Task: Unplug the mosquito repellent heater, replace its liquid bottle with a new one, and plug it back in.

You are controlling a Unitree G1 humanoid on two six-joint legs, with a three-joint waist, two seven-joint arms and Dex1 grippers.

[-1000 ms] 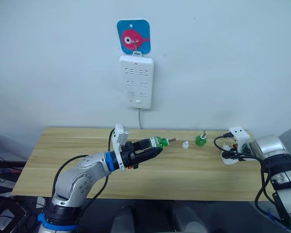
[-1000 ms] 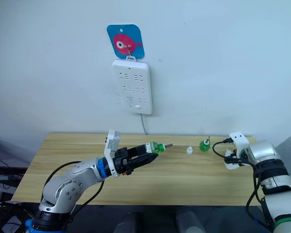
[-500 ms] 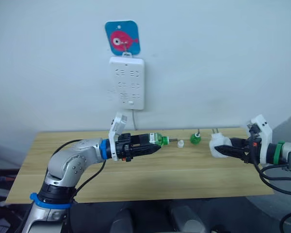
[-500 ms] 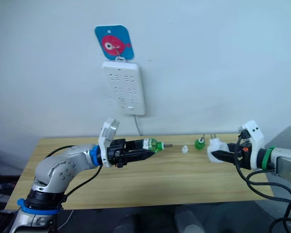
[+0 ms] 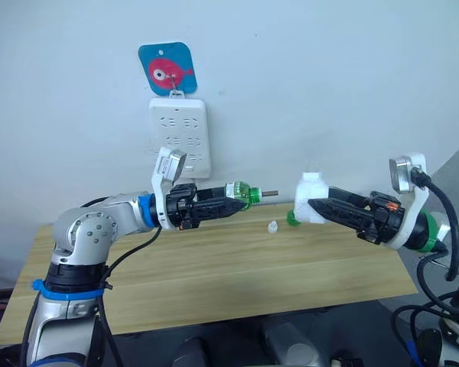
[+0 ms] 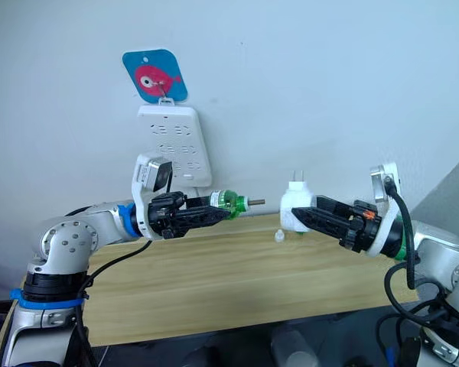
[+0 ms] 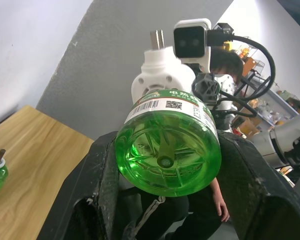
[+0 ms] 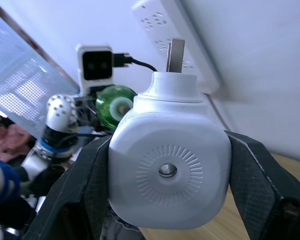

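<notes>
Left tool (image 5: 228, 207) clamped on clear green liquid bottle (image 5: 242, 195), wick aimed at small white rounded plug-in heater (image 5: 310, 199) pinched in right tool (image 5: 319, 206), both above wooden surface (image 5: 214, 264).

We see a label on the green bottle (image 7: 167, 150) clamped between the left gripper's (image 7: 165, 170) fingers: it carries a barcode and a small QR code, with a line of print too small for us to read. We find no other text we can read.
</notes>
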